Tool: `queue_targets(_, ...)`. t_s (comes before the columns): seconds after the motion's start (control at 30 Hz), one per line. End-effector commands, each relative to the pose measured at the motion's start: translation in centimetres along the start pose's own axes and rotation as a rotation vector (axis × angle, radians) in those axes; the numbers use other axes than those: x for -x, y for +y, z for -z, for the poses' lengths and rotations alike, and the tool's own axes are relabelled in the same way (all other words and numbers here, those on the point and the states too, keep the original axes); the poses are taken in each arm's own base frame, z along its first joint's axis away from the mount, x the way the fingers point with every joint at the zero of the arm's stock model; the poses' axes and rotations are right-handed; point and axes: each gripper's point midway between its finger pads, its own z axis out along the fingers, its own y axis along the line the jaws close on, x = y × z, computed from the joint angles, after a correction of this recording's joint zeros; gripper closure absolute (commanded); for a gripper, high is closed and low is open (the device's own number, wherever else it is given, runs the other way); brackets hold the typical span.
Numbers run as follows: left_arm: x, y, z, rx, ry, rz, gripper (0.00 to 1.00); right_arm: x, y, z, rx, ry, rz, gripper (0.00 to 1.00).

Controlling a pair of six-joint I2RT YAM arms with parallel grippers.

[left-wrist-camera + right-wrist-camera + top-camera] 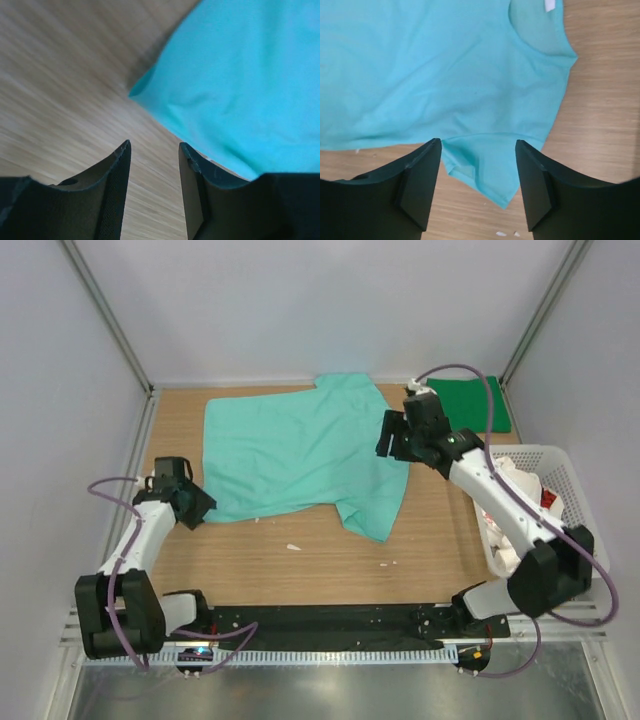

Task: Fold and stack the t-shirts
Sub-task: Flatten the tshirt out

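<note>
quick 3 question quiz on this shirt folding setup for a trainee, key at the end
1. True or false: the mint-teal t-shirt is already folded.
2. Where on the table does the dark green t-shirt lie? A near left corner; B far right corner; C centre.
3. Fill in: the jaws of the left gripper stand ___, with only bare wood between them.
Key: 1 false; 2 B; 3 open.

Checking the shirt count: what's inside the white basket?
White cloth bunched in the basket, with a small red patch; the right arm covers the rest.
</note>
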Motion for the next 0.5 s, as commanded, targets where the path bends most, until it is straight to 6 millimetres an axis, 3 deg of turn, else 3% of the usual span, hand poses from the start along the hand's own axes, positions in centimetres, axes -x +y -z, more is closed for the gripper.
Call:
queue_targets(0.0, -0.2, 1.5, -1.2, -0.008, 0.072, 0.114, 0.56, -4.2, 1.5, 1.1, 0.136, 0.078, -0.114, 0.35)
queue_targets(0.07, 0.3, 2.0, -2.1, -0.011, 0.099, 0.142, 0.62, -6.2, 2.0, 1.5, 0.191, 0.117, -0.154, 0.43)
queue_targets(0.1, 0.7, 2.2, -2.3, -0.008, 0.099, 0.147, 0.63, -8.5, 1.3, 1.4, 0.184, 0.161, -0.203, 0.51)
queue_targets(0.13, 0.7, 2.6, -2.9, 0.006, 0.117, 0.142, 0.63, -9.7, 1.1, 1.4, 0.191, 0.182, -0.228, 0.52)
queue_targets(0.17, 1.0, 2.7, -3.1, 0.003, 0.119, 0.151, 0.63, -12.2, 0.8, 1.0, 0.203, 0.228, -0.249, 0.53)
queue_targets(0.3, 1.3, 2.8, -3.7, 0.008, 0.128, 0.147, 0.61, -15.2, -0.1, 1.2, 0.202, 0.263, -0.336, 0.54)
queue_targets(0.47, 0.6, 3.3, -4.5, 0.026, 0.149, 0.152, 0.58, -16.3, -1.0, 1.3, 0.183, 0.267, -0.350, 0.54)
